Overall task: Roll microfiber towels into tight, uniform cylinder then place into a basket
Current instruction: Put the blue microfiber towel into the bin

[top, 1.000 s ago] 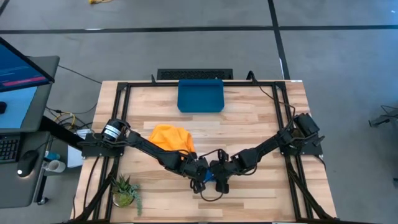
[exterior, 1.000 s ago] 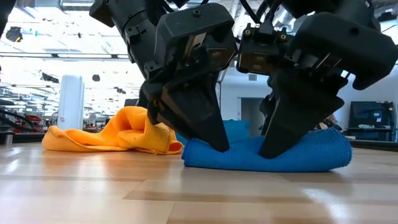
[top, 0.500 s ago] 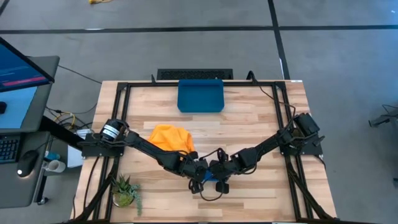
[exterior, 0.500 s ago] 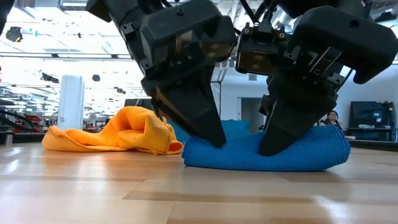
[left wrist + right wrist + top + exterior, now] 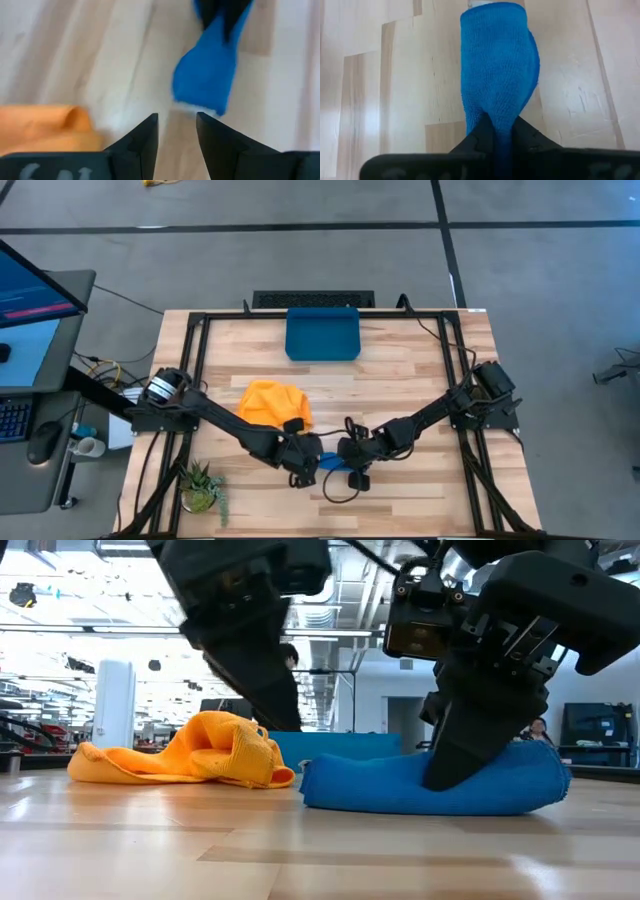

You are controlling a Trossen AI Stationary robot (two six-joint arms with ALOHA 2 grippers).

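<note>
Blue towel roll [image 5: 430,785] seemingly lengthwise left-right

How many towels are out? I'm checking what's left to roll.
2. The blue towel, rolled, lies at the table's front, pinched by the right tool. The yellow towel lies crumpled just behind it. None shows in the basket.

high: overhead, down | low: tabletop, level | wrists: close; all share blue towel [image 5: 430,785]

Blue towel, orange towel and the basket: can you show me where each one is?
blue towel [image 5: 499,65]: right wrist view, middle of the rolled cloth.
orange towel [image 5: 195,752]: low view, middle of the crumpled heap.
basket [image 5: 322,335]: high view, bare floor of the tray.
</note>
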